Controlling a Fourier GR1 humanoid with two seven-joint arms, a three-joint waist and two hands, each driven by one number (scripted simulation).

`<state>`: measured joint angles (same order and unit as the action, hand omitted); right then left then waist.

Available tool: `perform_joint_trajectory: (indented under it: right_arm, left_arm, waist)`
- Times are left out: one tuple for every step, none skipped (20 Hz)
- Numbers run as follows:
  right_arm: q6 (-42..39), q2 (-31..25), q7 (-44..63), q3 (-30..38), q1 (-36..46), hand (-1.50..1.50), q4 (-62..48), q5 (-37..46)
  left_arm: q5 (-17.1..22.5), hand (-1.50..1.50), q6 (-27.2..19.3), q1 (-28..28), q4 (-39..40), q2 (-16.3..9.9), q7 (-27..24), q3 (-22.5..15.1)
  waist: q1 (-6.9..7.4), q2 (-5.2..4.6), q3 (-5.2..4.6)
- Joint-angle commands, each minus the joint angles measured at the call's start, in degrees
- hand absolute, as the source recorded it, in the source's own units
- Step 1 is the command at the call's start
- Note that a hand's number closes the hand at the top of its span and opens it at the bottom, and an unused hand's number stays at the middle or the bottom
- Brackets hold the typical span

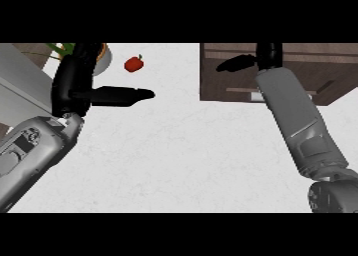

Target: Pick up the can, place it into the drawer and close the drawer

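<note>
No can shows anywhere in the head view. The brown wooden drawer (pixel 226 80) fills the upper right, next to the white counter. My right hand (pixel 266 56) is stretched over the drawer at the end of its long grey forearm. Its thumb sticks out to the left with nothing in view between thumb and fingers, and the fingertips run off the top edge. My left hand (pixel 77 80) rests open at the upper left, fingers up and thumb pointing right above the counter.
A small red fruit (pixel 134 63) lies on the white counter (pixel 182 150) near the top. A potted plant (pixel 101 57) stands behind my left hand. A grey surface runs along the left edge.
</note>
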<state>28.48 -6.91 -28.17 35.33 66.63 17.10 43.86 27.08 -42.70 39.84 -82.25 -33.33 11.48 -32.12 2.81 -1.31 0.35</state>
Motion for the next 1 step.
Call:
perform_joint_trajectory:
  right_arm:
    - [-1.7,0.5,-2.2,3.7,1.2,-1.5,0.5,-5.4]
  left_arm:
    - [-0.2,-1.5,1.0,-1.5,-0.4,-0.3,-0.9,2.4]
  waist:
    - [-0.27,0.43,-0.28]
